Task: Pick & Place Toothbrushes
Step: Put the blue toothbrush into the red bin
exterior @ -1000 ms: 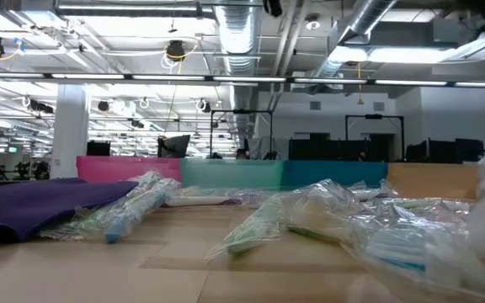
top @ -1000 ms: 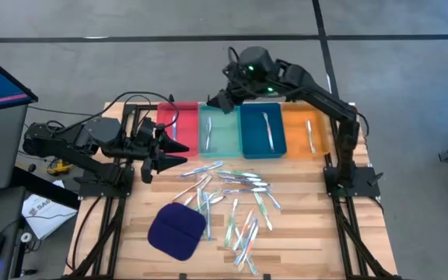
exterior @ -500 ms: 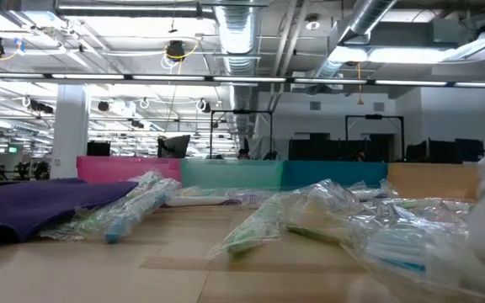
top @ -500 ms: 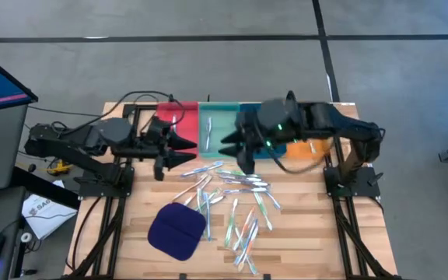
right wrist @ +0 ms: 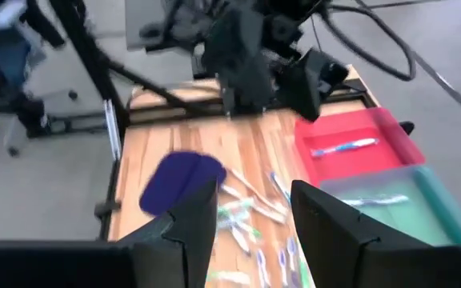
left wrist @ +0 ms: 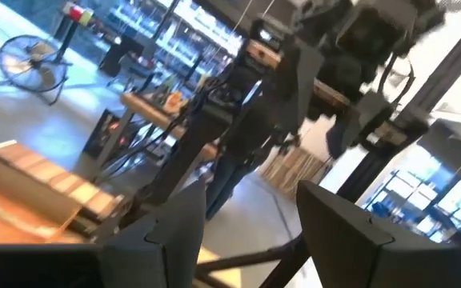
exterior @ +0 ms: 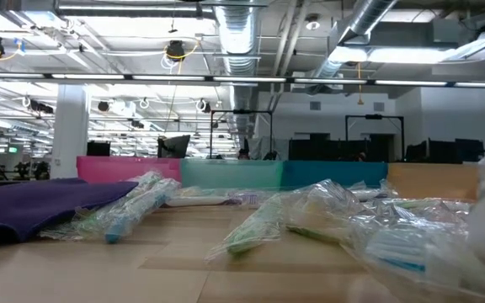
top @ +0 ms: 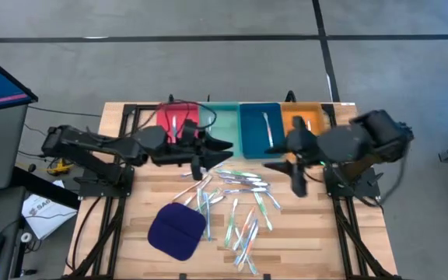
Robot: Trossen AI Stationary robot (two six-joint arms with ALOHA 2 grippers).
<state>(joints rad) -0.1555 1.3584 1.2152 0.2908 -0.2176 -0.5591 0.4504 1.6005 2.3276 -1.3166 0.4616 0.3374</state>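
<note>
Hovering over the table: both arms are hanging above the wooden table point(top: 302, 233), neither one touching anything.
Left gripper point(top: 222, 145): it is reaching across in front of the red tray and teal tray, above the far edge of the loose pile. Its two fingers point(left wrist: 174, 232) are standing apart with clear air between them, and nothing is held.
Right gripper point(top: 277, 158): it is hanging just in front of the blue tray and orange tray, pointing toward the pile. Its fingers point(right wrist: 190, 220) are parted with a gap showing the table beyond, and they are carrying nothing.
Toothbrushes point(top: 236, 194): most are lying scattered on the table's middle, spreading from in front of the trays down toward the near edge; they are looking wrapped in clear plastic in the low view point(exterior: 251, 227).
Red tray point(top: 166, 128): one toothbrush is lying in it, perhaps more, since the left arm is covering part of it.
Teal tray point(top: 225, 117): it is sitting next to the red one, partly hidden by the left gripper.
Blue tray point(top: 253, 128): a single pale toothbrush is lying lengthwise inside.
Orange tray point(top: 298, 120): it is sitting at the row's right end, partly under the right arm.
Dark blue cloth pad point(top: 176, 230): it is lying near the table's front, just left of the pile.
</note>
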